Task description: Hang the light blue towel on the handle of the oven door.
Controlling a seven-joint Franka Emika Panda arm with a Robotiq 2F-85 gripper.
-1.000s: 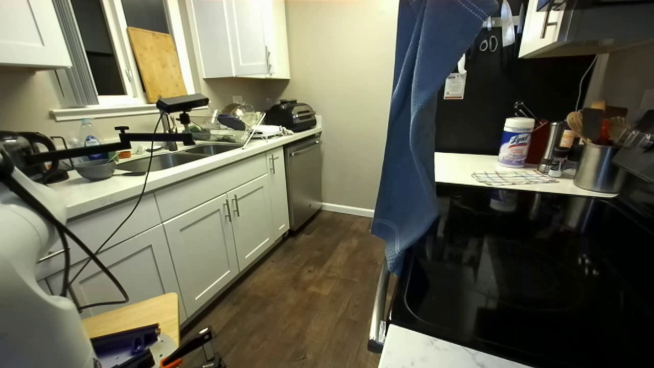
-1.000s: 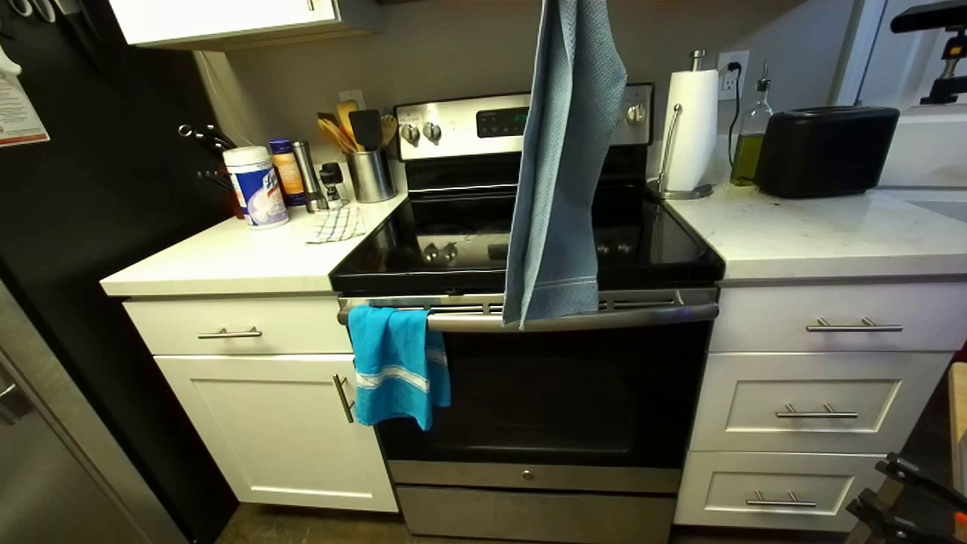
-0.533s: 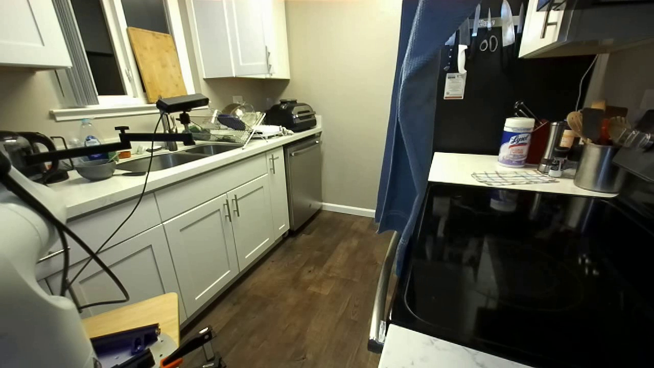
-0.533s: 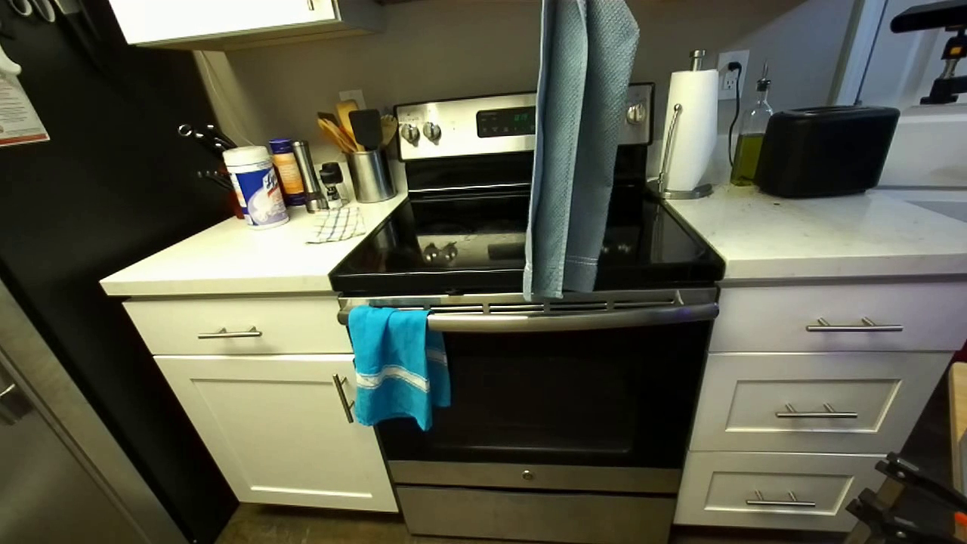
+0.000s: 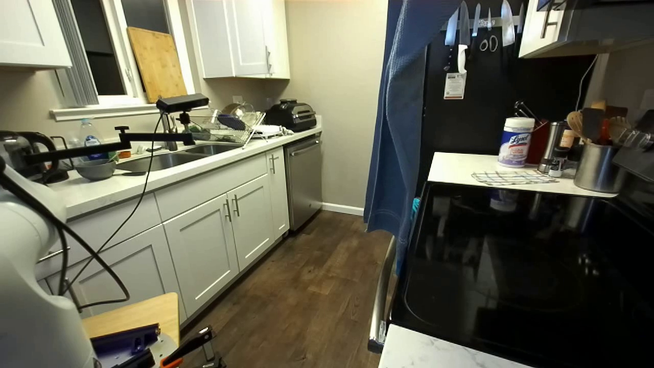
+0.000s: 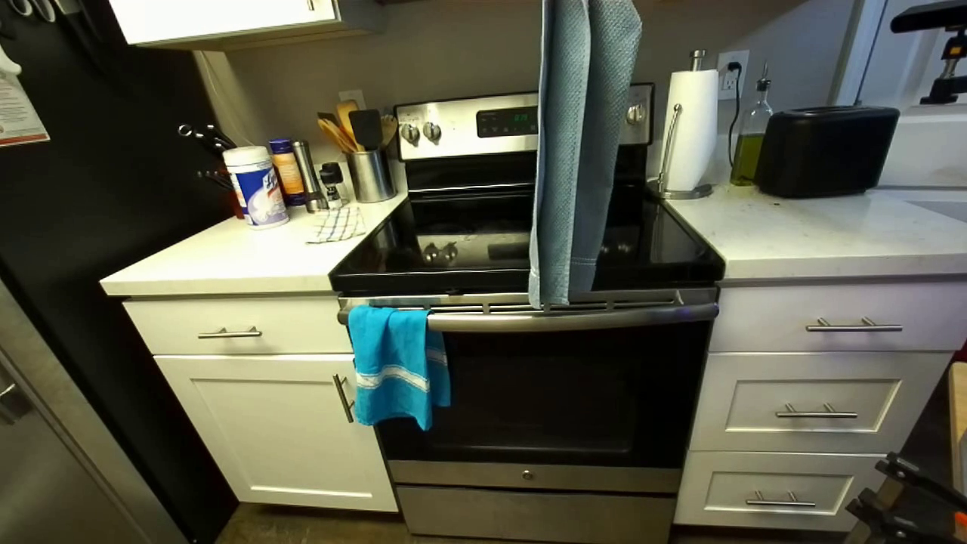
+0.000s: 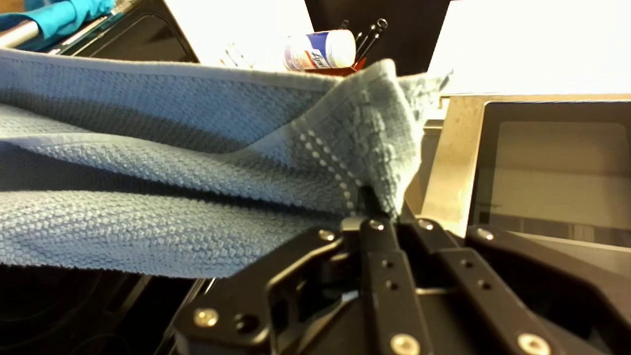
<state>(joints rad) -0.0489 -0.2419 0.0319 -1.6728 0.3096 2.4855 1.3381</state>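
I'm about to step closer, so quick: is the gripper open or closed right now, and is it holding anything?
Gripper: closed, holding the light blue towel near its stitched end.

In an exterior view: held towel [image 6: 578, 151], top in my gripper [image 7: 387, 209], hangs before the stove [image 6: 529, 393] — hem near the handle [image 6: 559, 323], contact I cannot tell | 1 hung towel [image 6: 393, 370] over handle's left end | left counter [image 6: 219, 261]: canister [image 6: 257, 189], crock [image 6: 372, 178] right of it | right counter [image 6: 831, 234]: bottle [image 6: 748, 155] between paper roll [image 6: 693, 132] and toaster [image 6: 827, 155]
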